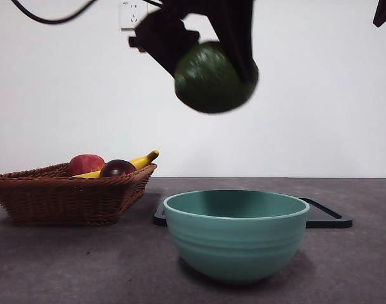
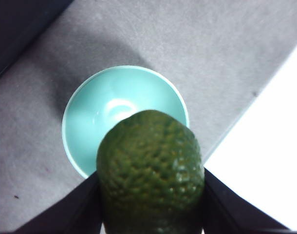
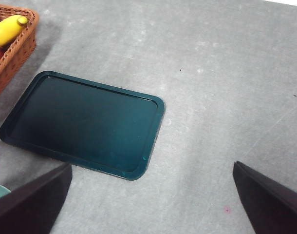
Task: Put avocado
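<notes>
My left gripper (image 1: 213, 69) is shut on the avocado (image 1: 213, 78), a dark olive-green rough-skinned fruit, and holds it high above the teal bowl (image 1: 236, 233). In the left wrist view the avocado (image 2: 151, 170) sits between the two black jaws, with the empty bowl (image 2: 114, 105) straight below it. My right gripper (image 3: 151, 204) is open and empty, raised over the table near the dark tray (image 3: 85, 122); it shows in the front view only as a black tip (image 1: 384, 11) at the top right corner.
A wicker basket (image 1: 60, 193) at the left holds a red apple (image 1: 85, 164), a dark maroon fruit (image 1: 117, 168) and a banana (image 1: 142, 160). The dark tray (image 1: 326, 215) lies flat behind the bowl.
</notes>
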Robot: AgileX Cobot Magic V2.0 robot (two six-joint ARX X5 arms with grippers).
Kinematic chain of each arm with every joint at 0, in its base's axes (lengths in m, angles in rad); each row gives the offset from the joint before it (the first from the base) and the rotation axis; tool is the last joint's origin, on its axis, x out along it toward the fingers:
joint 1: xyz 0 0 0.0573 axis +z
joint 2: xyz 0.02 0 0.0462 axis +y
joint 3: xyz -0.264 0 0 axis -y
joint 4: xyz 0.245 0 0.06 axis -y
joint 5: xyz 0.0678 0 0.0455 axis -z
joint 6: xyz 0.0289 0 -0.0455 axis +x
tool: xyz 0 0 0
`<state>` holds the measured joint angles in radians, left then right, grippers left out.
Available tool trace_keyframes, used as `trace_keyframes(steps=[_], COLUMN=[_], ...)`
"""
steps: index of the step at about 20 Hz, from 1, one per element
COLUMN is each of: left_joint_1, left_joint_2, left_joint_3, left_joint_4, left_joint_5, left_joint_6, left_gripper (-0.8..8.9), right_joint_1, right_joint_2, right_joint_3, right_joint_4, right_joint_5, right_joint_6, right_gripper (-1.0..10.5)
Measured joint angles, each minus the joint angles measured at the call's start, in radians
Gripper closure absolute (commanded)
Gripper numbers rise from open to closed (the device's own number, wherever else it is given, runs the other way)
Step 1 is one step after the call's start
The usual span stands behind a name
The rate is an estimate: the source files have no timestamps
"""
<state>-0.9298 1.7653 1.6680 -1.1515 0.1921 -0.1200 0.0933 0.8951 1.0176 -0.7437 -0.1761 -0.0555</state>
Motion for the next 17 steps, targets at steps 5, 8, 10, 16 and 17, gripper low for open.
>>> trace_keyframes(steps=[5, 8, 10, 16, 17], left_joint_1=[-0.043, -0.056, -0.06, -0.062, -0.062], left_joint_2=[0.069, 0.112, 0.14, 0.221, 0.245], left_joint_3=[0.0, 0.0, 0.0, 0.0, 0.0], left_joint_4=[0.01, 0.014, 0.031, 0.039, 0.04], left_joint_5=[-0.037, -0.037, -0.037, -0.079, -0.083], left_joint_6=[-0.005, -0.013, -0.014, -0.021, -0.021], left_gripper=[7.25, 7.25, 7.26, 7.26, 7.26], right_joint_1=[0.0, 0.0, 0.0, 0.0, 0.0], right_joint_2=[0.0, 0.0, 0.0, 0.0, 0.0], right_joint_3=[0.0, 0.0, 0.0, 0.0, 0.0], right_joint_4=[0.0, 0.0, 0.0, 0.0, 0.0], right_joint_5=[0.0, 0.0, 0.0, 0.0, 0.0], right_joint_6=[0.0, 0.0, 0.0, 0.0, 0.0], right_gripper=[3.5, 3.5, 3.5, 3.5, 3.5])
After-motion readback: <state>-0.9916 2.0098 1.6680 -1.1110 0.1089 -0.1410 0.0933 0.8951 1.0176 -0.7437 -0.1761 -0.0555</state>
